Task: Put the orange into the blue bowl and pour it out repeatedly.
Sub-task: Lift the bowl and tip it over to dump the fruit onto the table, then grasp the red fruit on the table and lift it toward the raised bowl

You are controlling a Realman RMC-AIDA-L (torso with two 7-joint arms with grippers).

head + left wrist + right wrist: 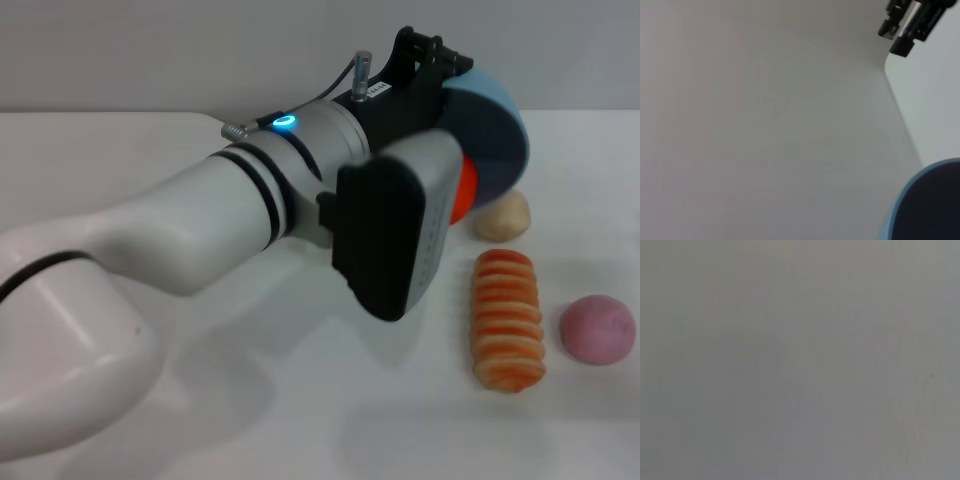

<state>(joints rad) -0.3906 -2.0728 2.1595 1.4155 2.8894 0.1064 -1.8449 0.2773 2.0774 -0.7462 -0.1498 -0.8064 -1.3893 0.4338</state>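
1. The left gripper (455, 80) holds the blue bowl (495, 135) tipped on its side at the far right of the table (300, 420); its jaws are shut on the bowl's thin rim.
2. The orange (462, 192) peeks out below the bowl, behind the wrist, probably spilling out.
3. Risk: it may roll into the pale bun (503, 216), the striped bread loaf (508, 320) or the pink ball (597, 329), or off the table.
4. The right gripper is out of view.
5. No legible writing; a small wrist label is unreadable.
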